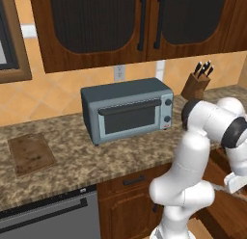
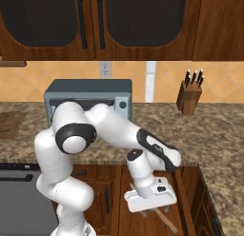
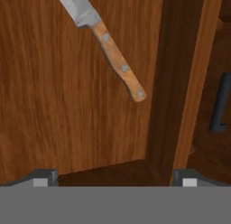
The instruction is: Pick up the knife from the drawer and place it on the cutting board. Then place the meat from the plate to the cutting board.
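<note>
The knife (image 3: pixel 113 56) lies flat on the floor of the open drawer (image 3: pixel 49 105), its silvery blade running off the top of the hand view and its riveted brown handle pointing toward the drawer's side wall. My gripper (image 3: pixel 115 178) hangs above it, open, nothing between its fingertips (image 3: pixel 45 175). From the right base view the gripper (image 2: pixel 152 207) points down into the drawer (image 2: pixel 185 201), with the knife handle (image 2: pixel 167 221) just below it. The cutting board (image 1: pixel 31 153) lies bare on the counter far to the left. The meat and the plate are out of view.
A grey toaster oven (image 1: pixel 128 110) stands mid-counter against the wall. A wooden knife block (image 1: pixel 197 83) with black-handled knives sits at the back right. Dark upper cabinets hang overhead. A dishwasher front (image 1: pixel 48 219) is below the counter under the board.
</note>
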### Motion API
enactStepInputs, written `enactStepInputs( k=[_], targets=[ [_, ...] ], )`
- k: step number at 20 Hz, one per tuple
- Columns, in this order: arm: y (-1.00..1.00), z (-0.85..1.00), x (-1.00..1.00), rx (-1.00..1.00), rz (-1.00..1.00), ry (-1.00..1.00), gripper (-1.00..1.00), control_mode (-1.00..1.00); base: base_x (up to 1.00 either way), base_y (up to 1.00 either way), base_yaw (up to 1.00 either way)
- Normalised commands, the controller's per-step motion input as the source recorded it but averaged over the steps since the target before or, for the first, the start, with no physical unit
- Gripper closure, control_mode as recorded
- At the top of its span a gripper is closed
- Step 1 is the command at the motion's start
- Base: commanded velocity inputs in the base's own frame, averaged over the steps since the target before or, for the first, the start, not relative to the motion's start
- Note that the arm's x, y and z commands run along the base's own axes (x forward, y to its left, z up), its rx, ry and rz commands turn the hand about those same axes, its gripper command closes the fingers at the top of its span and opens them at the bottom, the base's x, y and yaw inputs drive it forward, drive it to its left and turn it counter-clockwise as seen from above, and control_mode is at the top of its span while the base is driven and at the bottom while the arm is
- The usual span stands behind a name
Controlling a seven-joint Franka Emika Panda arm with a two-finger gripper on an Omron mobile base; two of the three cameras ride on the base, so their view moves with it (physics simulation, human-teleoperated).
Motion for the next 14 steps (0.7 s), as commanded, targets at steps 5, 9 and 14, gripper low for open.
enactStepInputs(
  k=[5, 9, 14],
  targets=[
    [0.08, 0.77, 0.0, 0.21, 0.0, 0.0, -1.0, -1.0, 0.0, 0.0, 0.0],
    [-0.07, 0.51, 0.27, 0.21, 0.05, 0.06, -1.0, -1.0, 0.0, 0.0, 0.0],
    [-0.66, 0.22, 0.5, 0.24, 0.1, 0.07, -1.0, -1.0, 0.0, 0.0, 0.0]
  ],
)
